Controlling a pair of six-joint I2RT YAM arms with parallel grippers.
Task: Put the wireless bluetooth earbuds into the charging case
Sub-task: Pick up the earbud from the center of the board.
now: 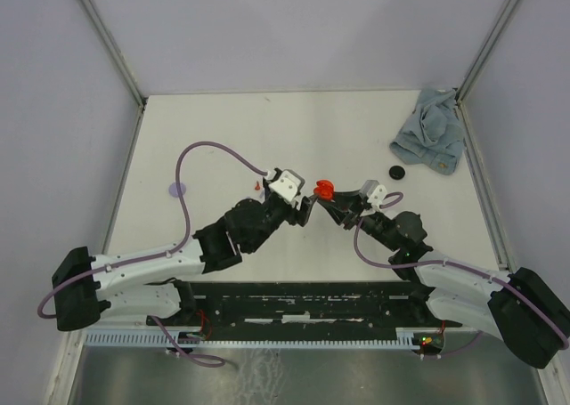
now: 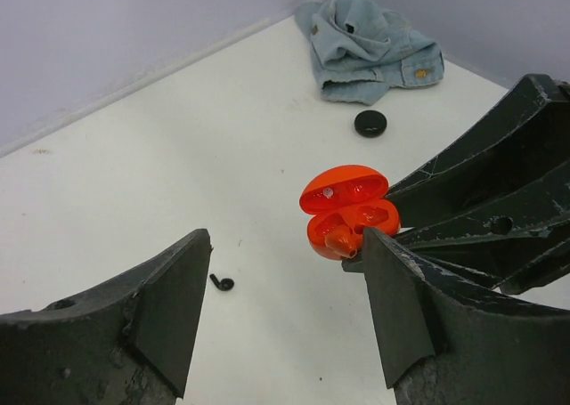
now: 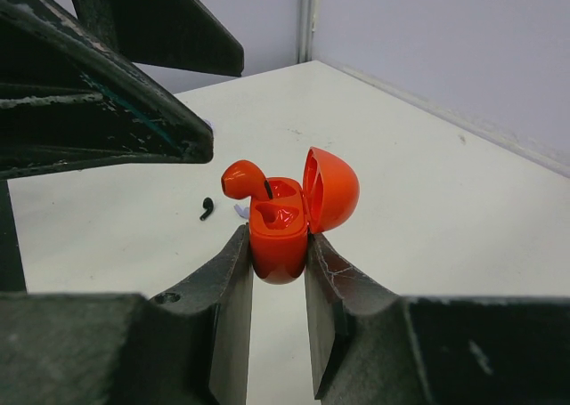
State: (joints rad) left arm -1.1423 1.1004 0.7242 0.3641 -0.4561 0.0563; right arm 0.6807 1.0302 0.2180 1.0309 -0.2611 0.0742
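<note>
My right gripper (image 3: 278,243) is shut on the body of an open red charging case (image 3: 283,222) and holds it above the table, lid hinged back. A red earbud (image 3: 242,179) sits partly in one slot, its head sticking out; the other slot is empty. My left gripper (image 2: 285,245) is open wide and empty, with one fingertip (image 2: 381,254) right beside the case (image 2: 349,211) and the red earbud (image 2: 338,240). A black earbud (image 2: 221,283) lies on the table below. In the top view both grippers (image 1: 305,207) (image 1: 329,200) meet at the case (image 1: 324,189).
A black round disc (image 1: 397,173) lies near a crumpled blue cloth (image 1: 430,138) at the back right. A lilac disc (image 1: 177,190) lies at the left. A small red piece (image 1: 257,184) lies beside the left wrist. A small lilac piece (image 3: 240,211) shows behind the case.
</note>
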